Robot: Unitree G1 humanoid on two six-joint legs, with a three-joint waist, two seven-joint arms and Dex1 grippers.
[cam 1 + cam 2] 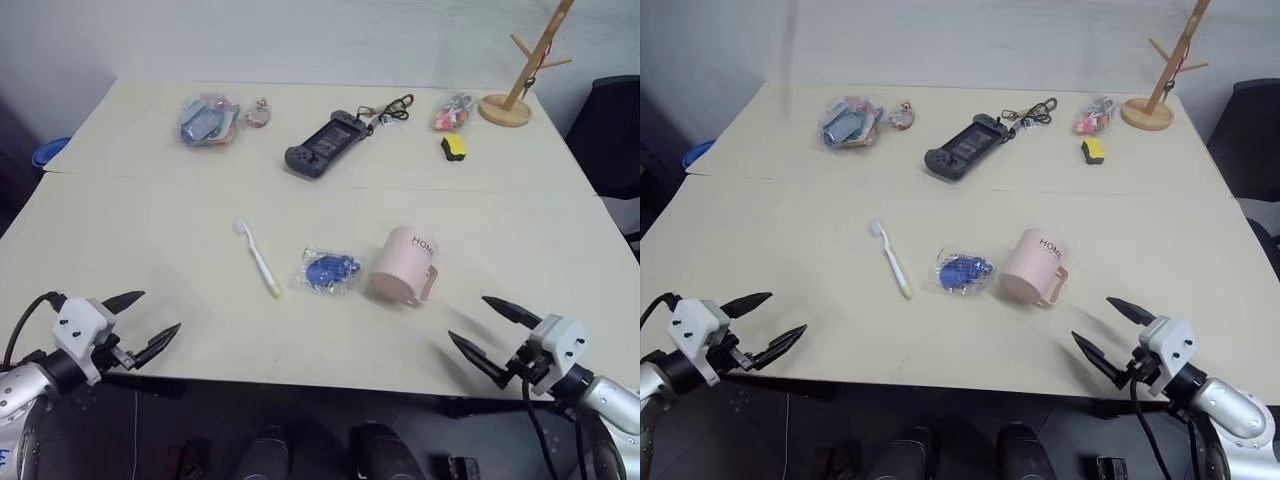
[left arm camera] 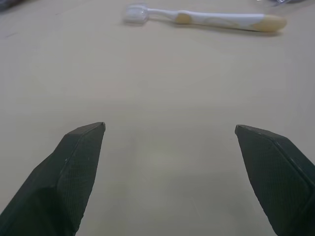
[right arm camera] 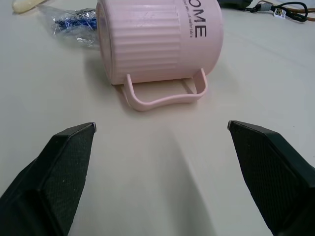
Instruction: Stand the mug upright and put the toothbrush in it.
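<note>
Our right gripper [image 1: 494, 327] and left gripper [image 1: 140, 322] both stand wide open and empty at the near edge of the table [image 1: 120, 230]. The mug [image 1: 402, 265] lies on its side at centre-right, handle toward us; the toothbrush [image 1: 257, 257] lies flat to its left. We think the round mug may roll away if one finger pushes it first.
</note>
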